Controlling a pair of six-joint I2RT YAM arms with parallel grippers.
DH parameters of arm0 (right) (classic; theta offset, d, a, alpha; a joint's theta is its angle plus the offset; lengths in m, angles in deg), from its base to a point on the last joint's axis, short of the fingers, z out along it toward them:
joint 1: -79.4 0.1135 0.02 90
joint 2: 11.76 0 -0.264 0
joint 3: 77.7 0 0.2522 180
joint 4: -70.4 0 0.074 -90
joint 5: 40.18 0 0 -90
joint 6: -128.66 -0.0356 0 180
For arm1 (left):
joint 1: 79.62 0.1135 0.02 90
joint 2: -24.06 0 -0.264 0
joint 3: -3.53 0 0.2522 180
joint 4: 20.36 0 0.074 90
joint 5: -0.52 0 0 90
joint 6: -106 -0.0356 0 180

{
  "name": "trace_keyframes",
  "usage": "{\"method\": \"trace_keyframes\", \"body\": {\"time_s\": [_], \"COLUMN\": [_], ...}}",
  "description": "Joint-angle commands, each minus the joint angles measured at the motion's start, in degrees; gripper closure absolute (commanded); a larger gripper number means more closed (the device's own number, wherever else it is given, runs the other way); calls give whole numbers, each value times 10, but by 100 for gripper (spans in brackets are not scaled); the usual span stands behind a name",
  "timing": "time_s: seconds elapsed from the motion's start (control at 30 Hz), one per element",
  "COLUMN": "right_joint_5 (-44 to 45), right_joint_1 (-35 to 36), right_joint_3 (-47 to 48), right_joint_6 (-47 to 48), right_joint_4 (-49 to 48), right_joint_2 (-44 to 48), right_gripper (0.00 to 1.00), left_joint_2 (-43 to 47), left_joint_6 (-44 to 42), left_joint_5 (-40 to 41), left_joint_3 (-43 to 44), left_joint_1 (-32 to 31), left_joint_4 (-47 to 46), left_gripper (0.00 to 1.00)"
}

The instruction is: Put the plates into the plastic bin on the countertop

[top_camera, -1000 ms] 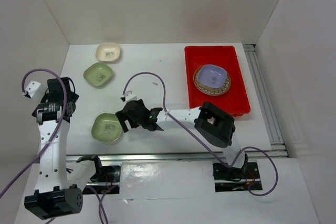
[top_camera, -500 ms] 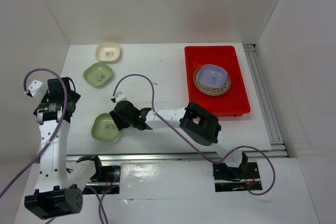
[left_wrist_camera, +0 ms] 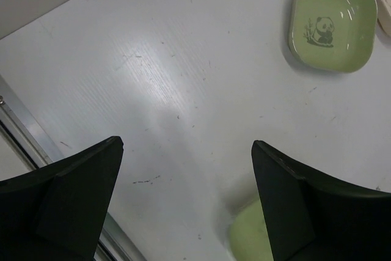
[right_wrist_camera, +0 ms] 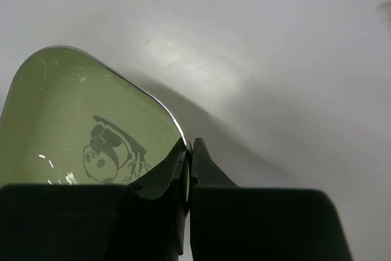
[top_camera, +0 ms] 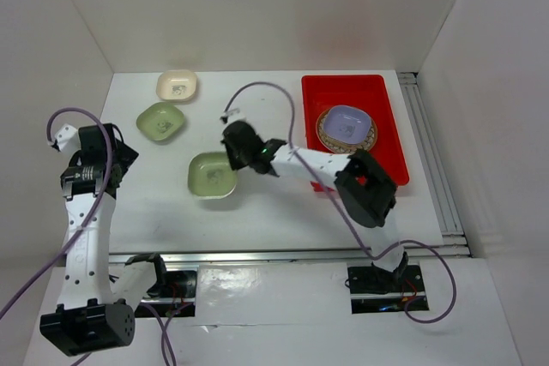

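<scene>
Green panda dish (top_camera: 213,175) now mid-frame, up and right from its lower-left spot a second ago, clamped at the rim by right gripper (right_wrist_camera: 188,162). Less than halfway to red plastic bin (top_camera: 343,92), upper right. Right arm stretched left across countertop (top_camera: 266,212). Left gripper (left_wrist_camera: 186,197) spread apart, idle at left edge.

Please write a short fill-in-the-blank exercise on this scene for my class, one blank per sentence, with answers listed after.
1. The right gripper is shut on the rim of a plate whose colour is ____.
2. The lavender dish rests on a round plate inside the ____ bin.
3. The left gripper, holding nothing, is ____.

Answers: green; red; open
</scene>
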Motion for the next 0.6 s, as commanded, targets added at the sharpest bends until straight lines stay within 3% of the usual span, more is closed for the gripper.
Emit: {"method": "trace_keyframes", "body": {"time_s": [0.0,0.23,0.47,0.57], "right_joint_5": [16,-71,-191,-235], "right_joint_1": [-93,-301,-518,-560], "right_joint_3": [32,20,3,-3], "right_joint_6": [36,125,187,193], "right_joint_4": [32,30,22,15], "right_joint_2": [127,239,220,199], "right_gripper": [100,100,100,100], "left_joint_2": [-10,8,-22,-22], "left_joint_6": [-33,-79,-103,-104], "left_joint_5": [-42,-160,-235,-247], "left_joint_3": [-3,-35,-35,-35], "left_joint_1": [2,2,2,2], "left_joint_4": [-42,-109,-127,-132], "left_gripper": [0,0,0,0]}}
